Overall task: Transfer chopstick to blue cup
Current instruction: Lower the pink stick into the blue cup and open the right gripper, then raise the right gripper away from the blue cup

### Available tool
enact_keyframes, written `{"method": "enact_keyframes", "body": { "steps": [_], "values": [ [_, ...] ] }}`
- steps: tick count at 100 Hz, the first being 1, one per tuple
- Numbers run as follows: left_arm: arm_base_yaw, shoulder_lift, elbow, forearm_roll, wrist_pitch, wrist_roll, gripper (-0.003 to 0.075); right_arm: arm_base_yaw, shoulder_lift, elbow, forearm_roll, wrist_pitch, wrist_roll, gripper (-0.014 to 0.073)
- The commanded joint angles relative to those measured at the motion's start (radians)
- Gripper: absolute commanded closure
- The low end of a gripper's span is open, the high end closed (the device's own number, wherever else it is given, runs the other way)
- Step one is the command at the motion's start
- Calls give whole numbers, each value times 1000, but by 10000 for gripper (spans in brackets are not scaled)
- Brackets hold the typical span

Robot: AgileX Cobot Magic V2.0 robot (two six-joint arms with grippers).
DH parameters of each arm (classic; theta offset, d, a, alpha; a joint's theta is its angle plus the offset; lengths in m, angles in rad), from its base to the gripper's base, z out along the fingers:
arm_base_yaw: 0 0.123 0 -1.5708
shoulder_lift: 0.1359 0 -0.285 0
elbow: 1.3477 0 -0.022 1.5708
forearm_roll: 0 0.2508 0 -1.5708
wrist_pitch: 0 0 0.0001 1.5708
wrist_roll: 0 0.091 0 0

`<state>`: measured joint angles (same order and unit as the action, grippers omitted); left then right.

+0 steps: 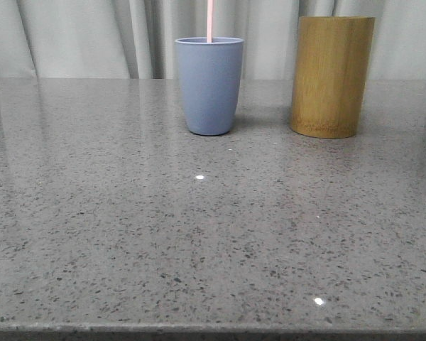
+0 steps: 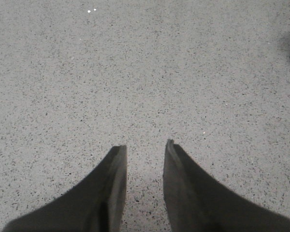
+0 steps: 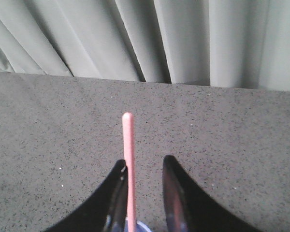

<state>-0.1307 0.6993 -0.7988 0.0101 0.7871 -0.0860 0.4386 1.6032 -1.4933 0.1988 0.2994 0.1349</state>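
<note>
Between parted right gripper (image 3: 146, 166) fingers — chopstick (image 3: 129, 159), ungripped, standing in blue cup (image 1: 209, 85); left gripper (image 2: 146, 150) open, empty.

The chopstick (image 1: 210, 21) is cut off above, its lower end hidden inside the blue cup (image 1: 209, 85).

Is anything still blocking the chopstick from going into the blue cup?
Nothing visible. The chopstick already stands inside the blue cup, between the open right gripper's fingers. The bamboo cylinder stands apart to one side.
</note>
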Motion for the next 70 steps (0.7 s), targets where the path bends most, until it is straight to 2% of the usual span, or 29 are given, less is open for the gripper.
{"method": "enact_keyframes", "body": {
  "steps": [1, 19, 70],
  "values": [
    [2, -3, -26, 3, -62, -7, 533, -20, -73, -29, -24, -17, -6, 387],
    [2, -3, -26, 3, -62, -7, 533, -63, -143, 17, -34, 50, -6, 387],
    [2, -3, -26, 1, -64, -7, 533, -215, -459, 352, -172, 48, -6, 387]
  ]
}}
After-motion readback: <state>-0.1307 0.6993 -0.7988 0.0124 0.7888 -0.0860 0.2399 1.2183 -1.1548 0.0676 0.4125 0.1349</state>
